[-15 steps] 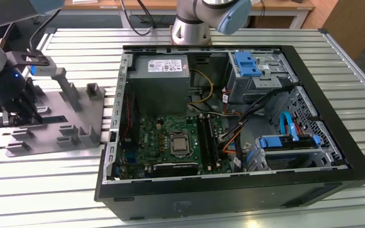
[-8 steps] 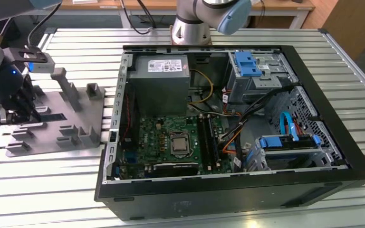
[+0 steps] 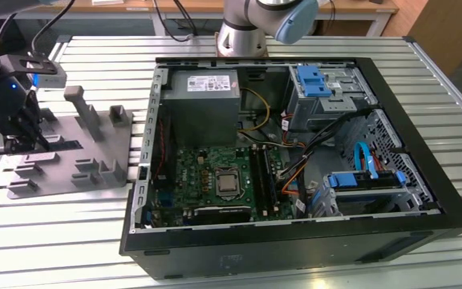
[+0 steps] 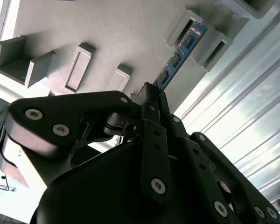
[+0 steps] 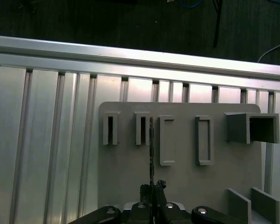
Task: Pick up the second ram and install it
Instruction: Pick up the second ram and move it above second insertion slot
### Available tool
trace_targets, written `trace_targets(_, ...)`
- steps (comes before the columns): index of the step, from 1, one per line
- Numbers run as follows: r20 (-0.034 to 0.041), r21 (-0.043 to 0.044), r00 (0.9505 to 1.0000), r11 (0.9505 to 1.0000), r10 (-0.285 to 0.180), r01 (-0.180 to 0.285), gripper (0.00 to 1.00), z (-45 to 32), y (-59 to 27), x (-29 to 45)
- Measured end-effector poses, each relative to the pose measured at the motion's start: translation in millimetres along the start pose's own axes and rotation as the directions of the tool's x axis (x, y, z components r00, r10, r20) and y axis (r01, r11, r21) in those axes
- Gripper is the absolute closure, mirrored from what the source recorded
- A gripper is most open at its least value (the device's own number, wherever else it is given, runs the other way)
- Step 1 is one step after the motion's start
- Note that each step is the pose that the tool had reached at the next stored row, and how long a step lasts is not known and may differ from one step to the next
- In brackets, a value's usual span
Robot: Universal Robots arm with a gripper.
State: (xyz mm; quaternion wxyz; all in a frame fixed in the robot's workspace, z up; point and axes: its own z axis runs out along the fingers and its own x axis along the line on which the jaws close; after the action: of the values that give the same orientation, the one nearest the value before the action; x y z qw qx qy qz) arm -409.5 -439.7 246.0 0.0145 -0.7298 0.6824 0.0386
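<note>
Closest to me are the black fingers of the gripper [image 4: 151, 91], pressed together on the near end of the second ram [image 4: 177, 58]. The stick is blue-green with small dark chips along its face. It runs straight out from the fingertips, long axis roughly level, crosswise to the gripper. Its far end sits between two raised blocks [image 4: 214, 44] of the grey fixture plate [image 4: 107, 37].

In the first wrist view the second ram [image 5: 150, 149] shows edge-on as a thin dark line. It stands on its long edge and points away from the gripper [image 5: 152, 187] toward the row of slotted holders [image 5: 141, 128] on the plate [image 5: 126, 172].

In the exterior view the gripper [image 3: 24, 141] hangs low over the plate [image 3: 94, 156] at the exterior view's left, on the slatted metal table [image 3: 55, 241]. The open computer case [image 3: 295, 241] with its green motherboard [image 3: 207, 180] lies well apart toward the exterior view's right.
</note>
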Motion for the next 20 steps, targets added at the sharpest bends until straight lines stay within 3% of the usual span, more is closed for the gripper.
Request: trace_targets(20, 0.0114, 0.0007, 0.9999, 1.0000, 0.000, 0.000, 0.86, -21.3, 0.7, -1.6)
